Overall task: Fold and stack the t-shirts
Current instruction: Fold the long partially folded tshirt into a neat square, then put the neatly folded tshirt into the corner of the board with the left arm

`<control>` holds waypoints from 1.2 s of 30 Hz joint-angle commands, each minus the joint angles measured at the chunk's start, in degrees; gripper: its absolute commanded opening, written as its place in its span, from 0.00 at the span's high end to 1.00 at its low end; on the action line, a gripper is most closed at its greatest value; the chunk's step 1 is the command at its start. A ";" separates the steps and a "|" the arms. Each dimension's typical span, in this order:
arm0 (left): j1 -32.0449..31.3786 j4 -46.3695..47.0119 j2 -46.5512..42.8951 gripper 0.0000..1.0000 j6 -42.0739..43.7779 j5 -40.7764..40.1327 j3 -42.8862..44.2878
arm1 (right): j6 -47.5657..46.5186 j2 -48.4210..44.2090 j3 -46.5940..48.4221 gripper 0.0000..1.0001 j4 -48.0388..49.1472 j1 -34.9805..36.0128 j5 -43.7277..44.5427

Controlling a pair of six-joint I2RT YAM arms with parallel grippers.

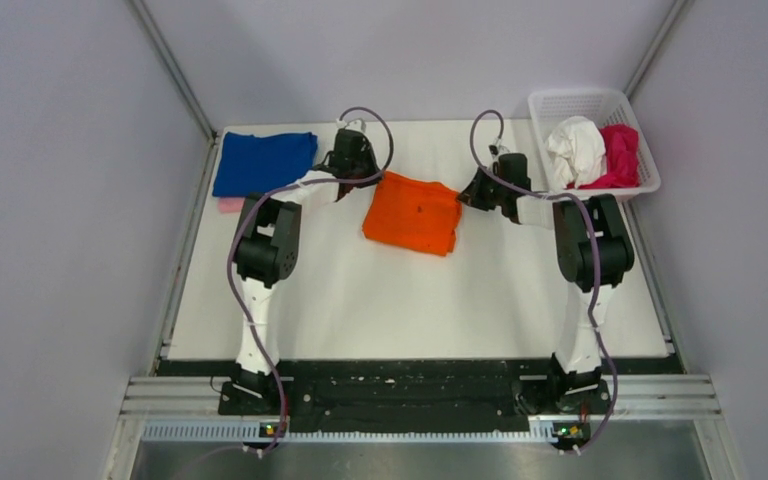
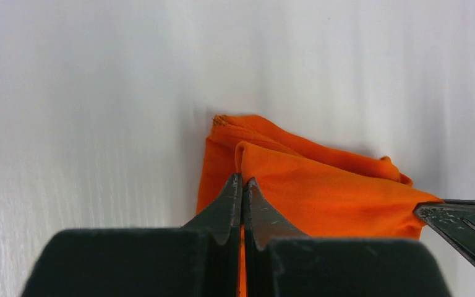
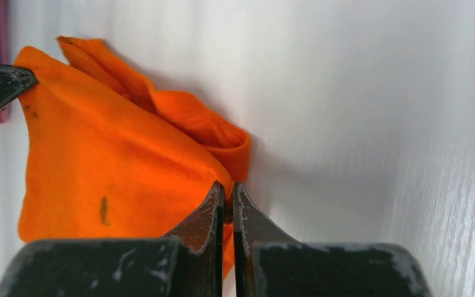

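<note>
Only a sliver of the pale pink cloth t-shirt point(image 1: 228, 205) shows from under the folded royal blue cloth t-shirt point(image 1: 263, 162). In the wrist views the black bodies of the left pincer point(image 2: 243, 180) and right pincer point(image 3: 227, 185) hide the near part of the bright orange cloth t-shirt point(image 2: 328, 192). From above, the wrists hide both pincers' tips.

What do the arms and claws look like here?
The left arm and right arm have black joint housings, white links and a purplish cable looping along each. The left claw and right claw have black tapered fingers, scuffed with pale scratches.
</note>
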 commanded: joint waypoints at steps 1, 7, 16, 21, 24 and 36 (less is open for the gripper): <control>0.47 0.16 4.11 1.00 1.13 -3.43 6.08 | 0.36 4.59 4.80 1.00 2.47 -0.52 2.38; 0.39 -5.07 7.01 0.68 0.38 -4.97 9.94 | 0.73 5.74 6.60 0.71 1.34 -0.56 4.11; 0.41 -7.24 -6.14 0.01 2.19 -6.68 3.12 | -1.36 -8.49 2.41 0.06 -1.92 -0.58 8.07; -0.86 -7.80 -8.60 0.01 3.30 -4.05 -5.20 | 1.41 -19.03 -11.44 0.01 5.47 -0.55 8.19; -1.56 -11.79 -5.68 0.01 4.66 -4.72 -3.72 | 2.09 -24.91 -18.97 0.01 8.72 -0.58 6.93; -2.46 -17.28 2.21 0.08 2.99 0.21 0.86 | -0.34 -39.41 -29.52 0.01 4.10 -0.54 13.50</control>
